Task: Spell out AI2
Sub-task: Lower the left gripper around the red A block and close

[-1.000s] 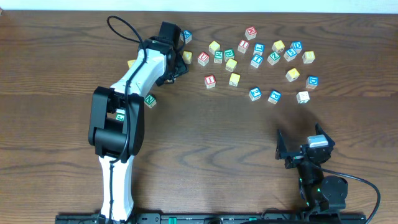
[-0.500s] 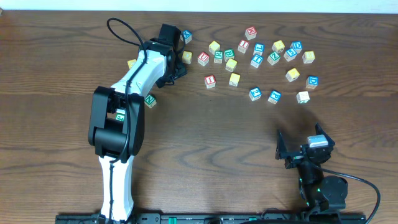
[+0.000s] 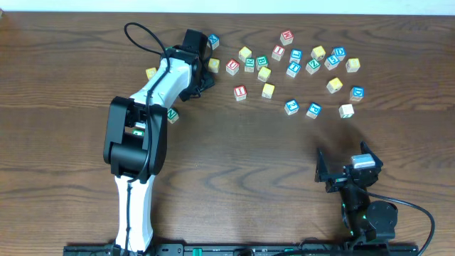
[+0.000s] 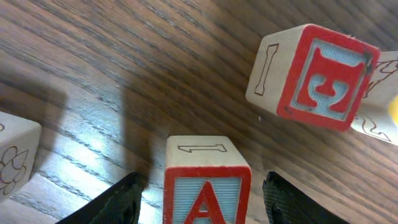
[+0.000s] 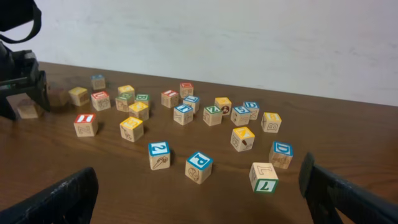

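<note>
Closing on the A cube could go askew, I judge. It sits a shade nearer the finger on the right of the wrist view, so that pad would meet it first and could push or twist it before the other arrives. A skewed pinch might let the cube pivot or slip during the lift. A red E cube stands near ahead, and a pale cube lies just outside the other finger. Any drift forward or sideways risks knocking them.

The left gripper is partly open and straddles the A cube at the far left of the scatter. A sliver of table shows on each side, so it grips nothing yet. The I cube and 2 cube wait apart to the right. The right gripper is spread wide and empty, well short of the cubes.
</note>
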You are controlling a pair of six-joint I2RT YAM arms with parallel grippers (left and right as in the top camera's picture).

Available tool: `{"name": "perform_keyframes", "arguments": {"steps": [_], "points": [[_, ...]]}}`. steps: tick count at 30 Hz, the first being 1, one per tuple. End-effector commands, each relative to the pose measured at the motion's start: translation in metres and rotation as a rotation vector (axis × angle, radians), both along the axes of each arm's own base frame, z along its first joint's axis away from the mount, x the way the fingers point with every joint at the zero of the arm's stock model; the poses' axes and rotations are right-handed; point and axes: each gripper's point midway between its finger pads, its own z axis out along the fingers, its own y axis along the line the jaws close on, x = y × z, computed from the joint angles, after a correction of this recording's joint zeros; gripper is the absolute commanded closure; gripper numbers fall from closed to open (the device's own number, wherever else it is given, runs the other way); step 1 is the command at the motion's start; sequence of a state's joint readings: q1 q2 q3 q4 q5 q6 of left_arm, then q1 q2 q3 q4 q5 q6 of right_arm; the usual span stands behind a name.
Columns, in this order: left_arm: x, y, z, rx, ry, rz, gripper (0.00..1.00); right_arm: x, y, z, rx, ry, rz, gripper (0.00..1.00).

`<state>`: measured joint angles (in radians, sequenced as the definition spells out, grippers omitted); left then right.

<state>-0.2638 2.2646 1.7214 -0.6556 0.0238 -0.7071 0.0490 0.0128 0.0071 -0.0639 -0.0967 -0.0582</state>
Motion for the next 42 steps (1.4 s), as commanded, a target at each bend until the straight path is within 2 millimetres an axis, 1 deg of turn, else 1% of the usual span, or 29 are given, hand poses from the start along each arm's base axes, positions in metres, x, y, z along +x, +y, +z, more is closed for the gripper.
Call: {"name": "perform_keyframes", "arguments": {"steps": [1,7,10,13,15,16,18,20,28,31,34,38,42], "points": [[-0.007,0.004,-0.02,0.009,0.047,0.009,0.38,0.0,-0.002,-0.001,0.012,0.004,-0.012,0.01],[-0.007,0.004,-0.017,0.009,0.044,0.006,0.38,0.0,-0.002,-0.001,0.012,0.004,-0.012,0.01],[-0.007,0.004,-0.012,0.009,0.043,0.006,0.43,0.0,-0.002,-0.001,0.012,0.004,-0.012,0.01],[-0.004,0.004,-0.003,0.009,0.038,0.007,0.45,0.0,-0.002,-0.001,0.012,0.004,-0.012,0.01],[-0.003,0.003,-0.002,0.007,0.034,0.006,0.46,0.0,-0.002,-0.001,0.012,0.004,-0.012,0.01],[-0.003,0.003,-0.002,0.008,0.035,0.007,0.48,0.0,-0.002,-0.001,0.012,0.004,-0.012,0.01],[-0.005,0.004,-0.002,0.009,0.042,0.006,0.54,0.0,-0.002,-0.001,0.012,0.004,-0.012,0.01],[-0.006,0.004,-0.003,0.011,0.045,0.006,0.55,0.0,-0.002,-0.001,0.012,0.004,-0.012,0.01],[-0.002,0.007,-0.001,0.031,0.027,-0.011,0.53,0.0,-0.002,-0.001,0.012,0.004,-0.012,0.01],[0.002,0.006,0.0,0.038,0.009,-0.04,0.49,0.0,-0.002,-0.001,0.012,0.004,-0.012,0.01],[0.003,0.01,0.0,0.062,0.003,-0.04,0.49,0.0,-0.002,-0.001,0.012,0.004,-0.012,0.01],[0.006,0.009,0.001,0.066,-0.007,-0.061,0.5,0.0,-0.002,-0.001,0.012,0.004,-0.012,0.01],[0.006,0.009,0.001,0.067,-0.008,-0.064,0.6,0.0,-0.002,-0.001,0.012,0.004,-0.012,0.01]]}}
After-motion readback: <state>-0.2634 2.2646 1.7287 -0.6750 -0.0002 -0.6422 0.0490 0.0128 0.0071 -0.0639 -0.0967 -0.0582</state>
